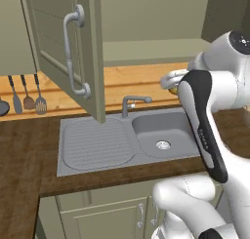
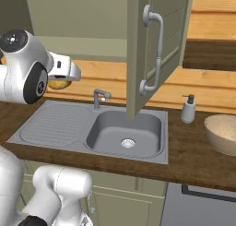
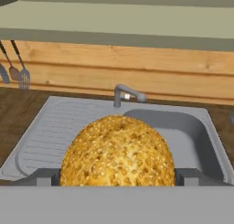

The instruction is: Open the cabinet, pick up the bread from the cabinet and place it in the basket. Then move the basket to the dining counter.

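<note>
One bun (image 3: 118,151) sits clasped between the wide-spread gripper (image 3: 118,177) fingers, apparently above the sink (image 2: 92,128). Carry it level toward the basket (image 2: 223,133) at three o'clock, clearing the open cabinet door (image 2: 154,45).

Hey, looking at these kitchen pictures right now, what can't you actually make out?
- Bread: its underside, hidden behind the gripper in the hand view; in the right base view the gripper covers most of it.
- Basket: cut off by the right edge of the right base view.
- Cabinet interior: partly hidden behind the open door in both base views.
</note>
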Tool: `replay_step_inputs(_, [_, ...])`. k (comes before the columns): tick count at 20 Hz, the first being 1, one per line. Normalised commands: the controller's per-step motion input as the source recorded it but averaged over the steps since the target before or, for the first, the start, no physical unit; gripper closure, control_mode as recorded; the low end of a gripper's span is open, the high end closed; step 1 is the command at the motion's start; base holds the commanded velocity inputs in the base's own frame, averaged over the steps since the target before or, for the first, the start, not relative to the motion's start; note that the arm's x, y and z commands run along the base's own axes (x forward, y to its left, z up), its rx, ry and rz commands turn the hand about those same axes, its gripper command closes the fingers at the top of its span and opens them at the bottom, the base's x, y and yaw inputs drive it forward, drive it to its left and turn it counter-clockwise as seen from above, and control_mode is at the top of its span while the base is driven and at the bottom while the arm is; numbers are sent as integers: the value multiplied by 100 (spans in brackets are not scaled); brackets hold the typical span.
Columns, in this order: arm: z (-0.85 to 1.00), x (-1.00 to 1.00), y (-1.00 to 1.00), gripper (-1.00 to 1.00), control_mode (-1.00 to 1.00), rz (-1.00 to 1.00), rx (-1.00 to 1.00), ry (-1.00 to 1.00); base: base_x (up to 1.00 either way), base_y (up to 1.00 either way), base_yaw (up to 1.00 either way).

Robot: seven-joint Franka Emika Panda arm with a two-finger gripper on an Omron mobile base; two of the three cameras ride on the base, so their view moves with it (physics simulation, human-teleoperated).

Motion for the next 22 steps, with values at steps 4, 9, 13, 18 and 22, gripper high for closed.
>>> replay_step_inputs(4, [-34,-45,0,100,100,0,0,0,-50,-14,0])
replay_step_inputs(9, [0,0,0,100,100,0,0,0,-100,-61,-5])
replay_step_inputs(13, [0,0,0,100,100,0,0,0,-93,-95,-6])
replay_step_inputs(18, [0,0,0,100,100,0,0,0,1,-100,-2])
replay_step_inputs(22, [0,0,0,100,100,0,0,0,50,-100,0])
